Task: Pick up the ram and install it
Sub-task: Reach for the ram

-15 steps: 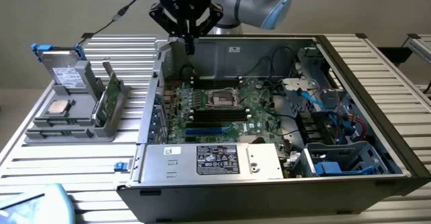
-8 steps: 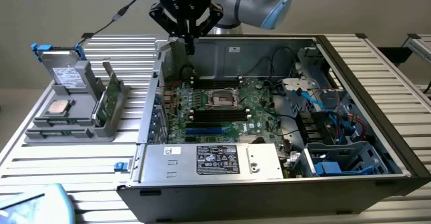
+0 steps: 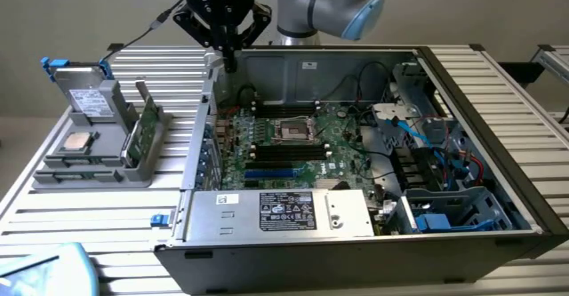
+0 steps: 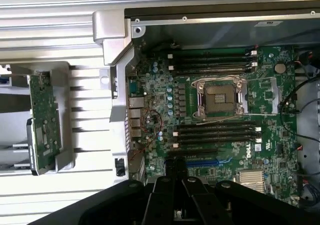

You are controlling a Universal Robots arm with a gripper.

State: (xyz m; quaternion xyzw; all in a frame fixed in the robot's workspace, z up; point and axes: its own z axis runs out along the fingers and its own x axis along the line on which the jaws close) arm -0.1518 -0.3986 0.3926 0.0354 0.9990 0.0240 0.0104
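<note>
Ram (image 3: 146, 129): thin green stick w/ dark chips, on edge in grey holder (image 3: 89, 176); end effector (image 3: 229, 63) closed, empty.

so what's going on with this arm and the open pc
The robot arm's hand hovers shut, holding nothing, over a corner of the open computer case. The ram stands on edge in the grey holder beside the case, untouched. The motherboard's black slots look empty, so nothing is installed yet.
</note>
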